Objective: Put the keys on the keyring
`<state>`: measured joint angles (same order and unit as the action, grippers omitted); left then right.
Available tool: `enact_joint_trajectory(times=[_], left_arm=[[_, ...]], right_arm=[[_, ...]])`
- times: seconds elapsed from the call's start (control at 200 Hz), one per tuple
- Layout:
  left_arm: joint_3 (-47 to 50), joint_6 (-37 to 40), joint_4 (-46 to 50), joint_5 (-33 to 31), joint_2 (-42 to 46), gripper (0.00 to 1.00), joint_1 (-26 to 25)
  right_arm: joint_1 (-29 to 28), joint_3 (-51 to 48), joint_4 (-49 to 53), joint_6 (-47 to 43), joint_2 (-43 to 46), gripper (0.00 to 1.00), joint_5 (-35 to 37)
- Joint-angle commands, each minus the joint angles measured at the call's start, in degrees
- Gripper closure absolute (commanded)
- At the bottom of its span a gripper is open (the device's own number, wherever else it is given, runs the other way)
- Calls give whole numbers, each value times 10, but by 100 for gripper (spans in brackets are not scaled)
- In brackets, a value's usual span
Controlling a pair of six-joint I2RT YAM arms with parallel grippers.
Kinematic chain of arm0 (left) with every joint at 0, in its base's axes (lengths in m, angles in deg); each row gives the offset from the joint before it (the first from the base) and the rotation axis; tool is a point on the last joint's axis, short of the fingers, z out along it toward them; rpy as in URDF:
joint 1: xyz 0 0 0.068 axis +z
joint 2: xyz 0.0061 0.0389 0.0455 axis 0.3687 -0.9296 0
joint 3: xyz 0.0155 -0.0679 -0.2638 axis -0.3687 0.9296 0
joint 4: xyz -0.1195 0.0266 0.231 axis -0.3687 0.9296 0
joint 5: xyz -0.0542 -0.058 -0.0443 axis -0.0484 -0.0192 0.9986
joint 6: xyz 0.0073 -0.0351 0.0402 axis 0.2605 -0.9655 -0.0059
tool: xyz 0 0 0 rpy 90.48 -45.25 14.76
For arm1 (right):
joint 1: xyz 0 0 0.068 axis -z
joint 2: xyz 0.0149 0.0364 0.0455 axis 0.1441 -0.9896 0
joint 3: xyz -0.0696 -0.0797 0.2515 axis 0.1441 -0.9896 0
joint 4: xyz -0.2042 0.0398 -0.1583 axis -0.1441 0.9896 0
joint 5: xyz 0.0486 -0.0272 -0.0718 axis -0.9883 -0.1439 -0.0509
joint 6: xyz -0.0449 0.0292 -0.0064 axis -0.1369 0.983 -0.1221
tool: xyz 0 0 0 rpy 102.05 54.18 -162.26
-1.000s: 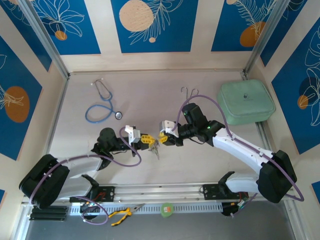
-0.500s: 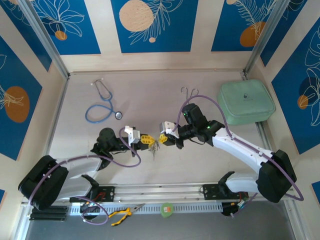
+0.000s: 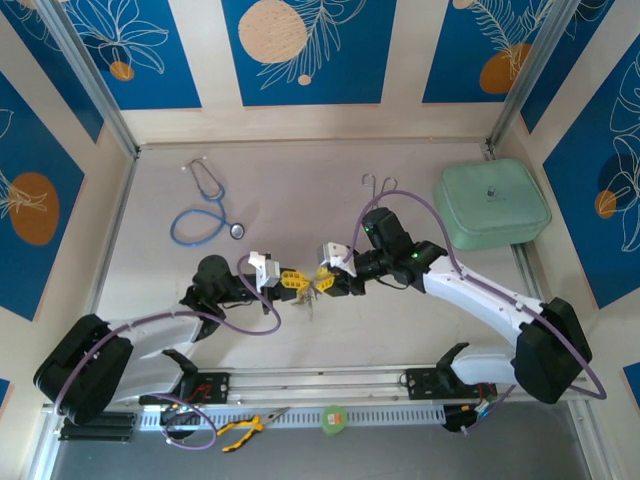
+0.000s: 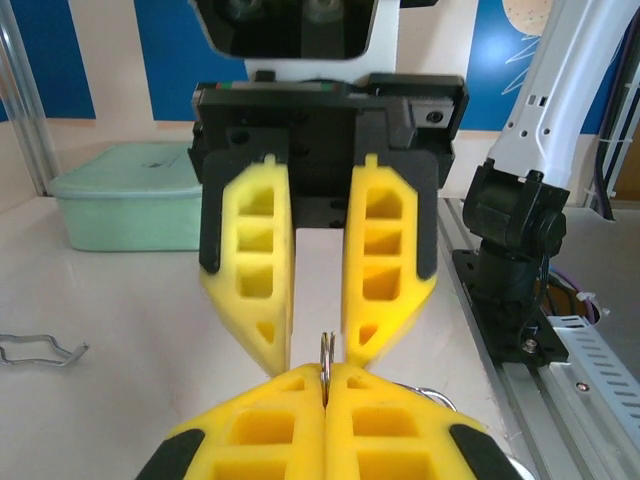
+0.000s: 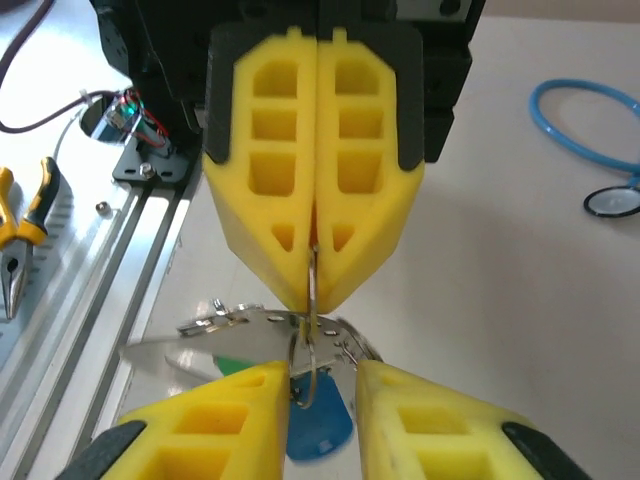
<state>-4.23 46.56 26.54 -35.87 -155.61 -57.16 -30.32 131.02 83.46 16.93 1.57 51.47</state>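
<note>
My left gripper (image 4: 325,372) is shut on a thin silver ring of the keyring (image 4: 325,350), held edge-on above the table. In the right wrist view the ring (image 5: 312,340) hangs from the left gripper's closed yellow fingertips (image 5: 312,285). A blue-headed key (image 5: 320,430), silver metal parts (image 5: 230,335) and a green tab (image 5: 235,365) dangle below it. My right gripper (image 5: 320,385) is open, with one finger on each side of the ring and not pinching it. From above, the left gripper (image 3: 297,280) and right gripper (image 3: 322,280) meet tip to tip at mid-table.
A blue stethoscope (image 3: 205,205) lies at the back left. A mint-green case (image 3: 492,203) sits at the back right, with thin metal forceps (image 3: 378,183) beside it. Yellow-handled pliers (image 3: 245,428) rest on the rail by the arm bases.
The right gripper has stayed nearly in place, and its jaws now stand apart around the ring. The left gripper has kept still, shut on the ring.
</note>
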Motion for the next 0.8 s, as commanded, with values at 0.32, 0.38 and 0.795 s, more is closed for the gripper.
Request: enact_joint_trajectory(times=[0.32, 0.38, 0.795], left_arm=[[-16, 4, -36, 15, -1, 100, -5], [-16, 4, -35, 15, 0, 100, -5], [-9, 23, 37, -44, 31, 67, -5]], right_arm=[[-16, -2, -47, 36, -7, 75, -13], [-16, 1, -46, 38, -11, 77, -14], [-25, 37, 17, 18, -15, 100, 29]])
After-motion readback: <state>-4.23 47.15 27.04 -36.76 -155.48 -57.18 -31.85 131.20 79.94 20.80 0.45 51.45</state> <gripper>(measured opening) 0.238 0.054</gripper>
